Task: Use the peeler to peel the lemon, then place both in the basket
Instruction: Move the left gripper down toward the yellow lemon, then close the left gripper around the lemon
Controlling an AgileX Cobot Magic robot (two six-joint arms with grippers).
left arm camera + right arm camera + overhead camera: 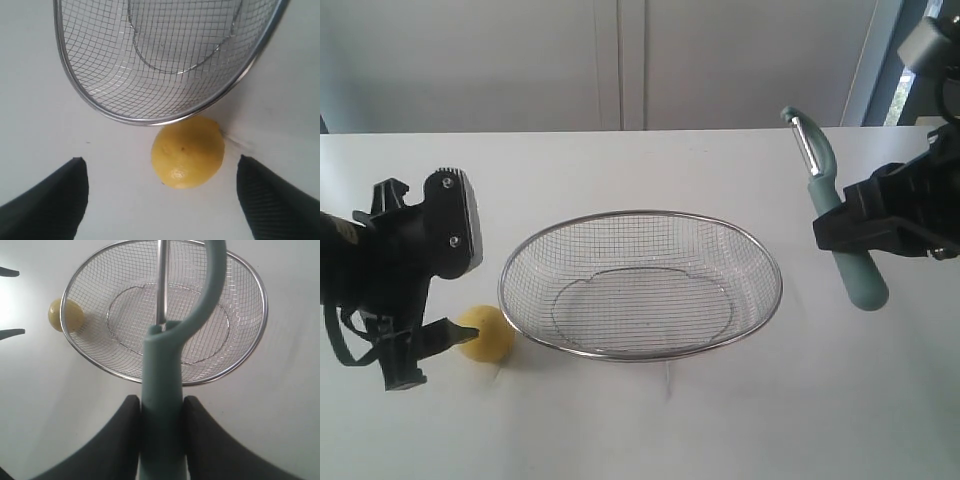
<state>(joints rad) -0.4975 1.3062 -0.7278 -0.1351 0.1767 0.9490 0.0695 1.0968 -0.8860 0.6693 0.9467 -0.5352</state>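
Yellow, likely firm and roll-prone, the lemon [486, 333] at 8 o'clock of the basket [640, 214] wants the spread left gripper [160, 167] squeezing its middle; the right gripper [161, 415] pinches the peeler [823, 185].

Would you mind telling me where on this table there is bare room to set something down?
Bare table lies in front of the basket and in the strip behind it, toward the wall; the basket is empty too. Its left is crowded: the lemon sits by the rim with the left gripper at it, jaws open.
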